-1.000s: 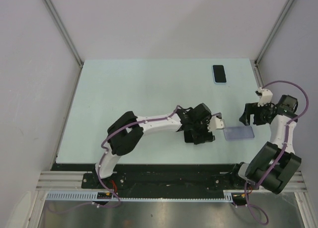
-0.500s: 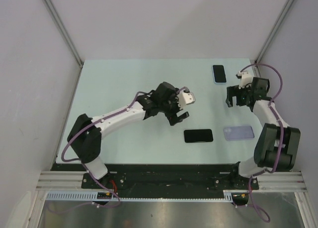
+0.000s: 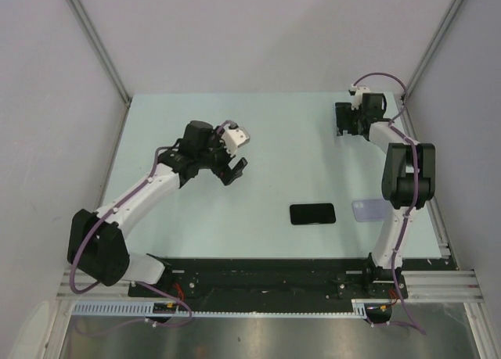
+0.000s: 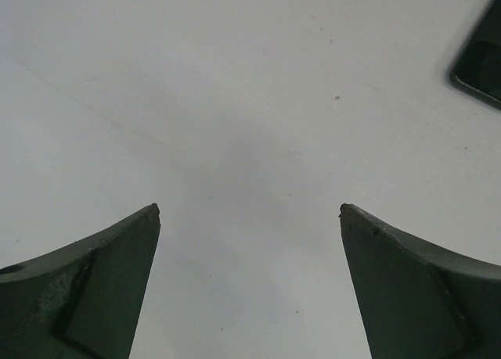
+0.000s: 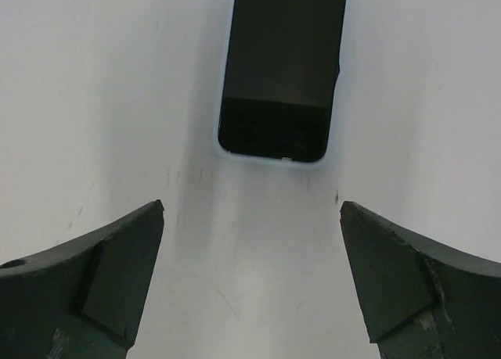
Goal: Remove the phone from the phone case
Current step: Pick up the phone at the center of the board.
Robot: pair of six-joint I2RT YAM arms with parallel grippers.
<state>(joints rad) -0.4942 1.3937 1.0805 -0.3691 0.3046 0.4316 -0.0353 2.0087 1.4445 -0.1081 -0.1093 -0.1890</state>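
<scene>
A black phone is laid flat on the table, nearest the arm bases. A clear case is seen just right of it, partly hidden by the right arm. Farther back and left of the black phone, the left gripper is held released over bare table. Farthest back and right of the black phone, the right gripper is spread wide with nothing grasped. A cased phone, rimmed in pale blue, is found just beyond its fingertips, untouched.

Phone: black, bare, dark screen up, flat on the counter, lengthwise across, toward the near edge.
Case: clear, empty, flat, near the phone's right end, apart from it, partly hidden.
Second phone: dark, pale-blue-edged, flat.
</scene>
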